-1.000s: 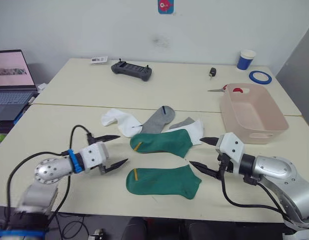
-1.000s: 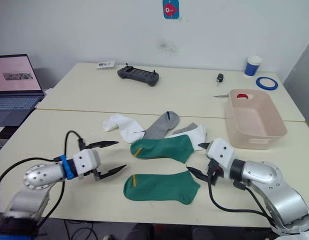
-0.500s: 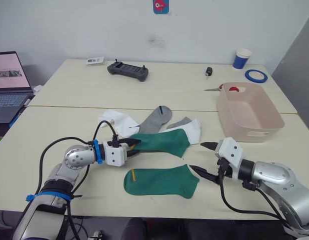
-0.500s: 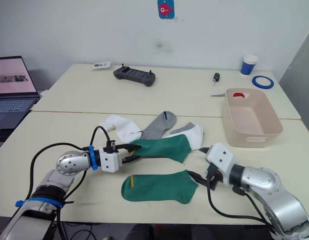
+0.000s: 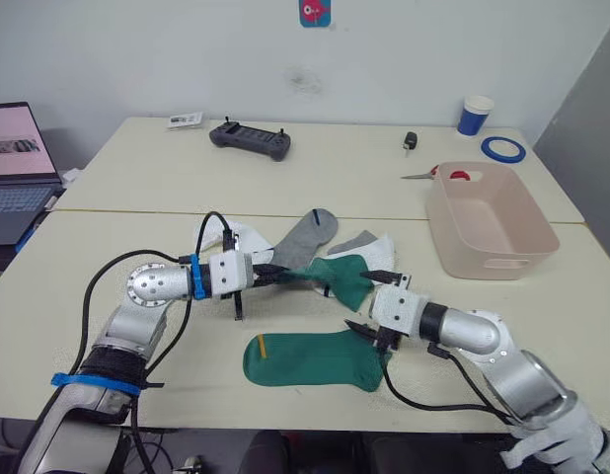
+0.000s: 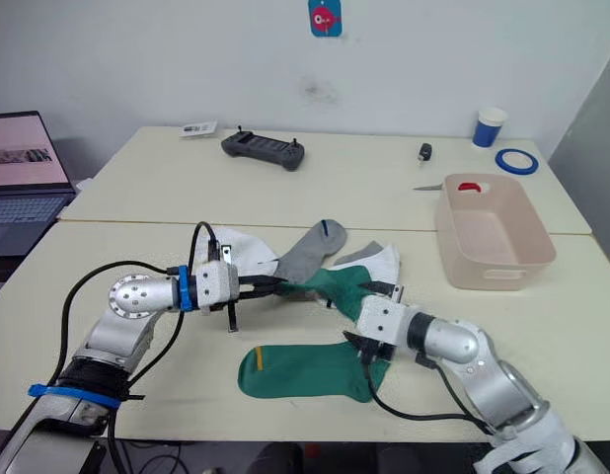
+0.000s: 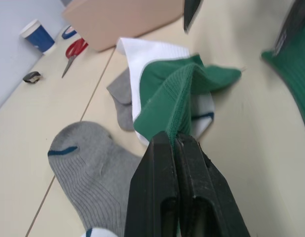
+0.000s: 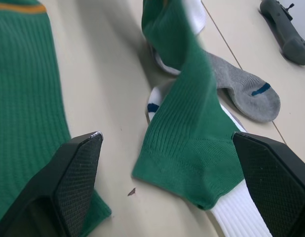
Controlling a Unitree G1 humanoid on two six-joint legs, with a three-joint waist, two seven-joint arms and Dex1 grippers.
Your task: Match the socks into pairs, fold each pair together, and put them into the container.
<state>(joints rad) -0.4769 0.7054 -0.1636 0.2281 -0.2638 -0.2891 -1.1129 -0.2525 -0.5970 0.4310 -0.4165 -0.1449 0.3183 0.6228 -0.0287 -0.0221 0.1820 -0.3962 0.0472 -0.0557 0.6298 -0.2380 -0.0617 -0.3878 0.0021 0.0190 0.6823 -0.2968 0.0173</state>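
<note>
Step in hand: pairing the two green socks. Your left gripper (image 5: 268, 277) has its jaws clenched on one end of the upper dark green sock (image 5: 340, 277), which is lifted and bunched off the surface (image 5: 137, 197), its far end still draped over the white sock (image 5: 382, 251) and the grey socks (image 5: 312, 235) in the pile. The left wrist view shows the jaws closed tight on the green ribbed edge. Your right gripper (image 5: 371, 302) sits with jaws released, wide apart, one finger above the far end of the held sock and the other just over the toe end of the second dark green sock (image 5: 310, 359), which lies flat nearer the front edge, orange mark at its cuff. It is grasping nothing. The pink-beige container (image 5: 488, 219) stands empty, well apart to the right, near the scissors (image 5: 443, 176). Judged progress: early; no pair folded, none binned. Next move, as I read it: carry the held sock clear of the pile and lay it squarely over the flat one, cuffs aligned. Watch that the white sock does not drag along.
</note>
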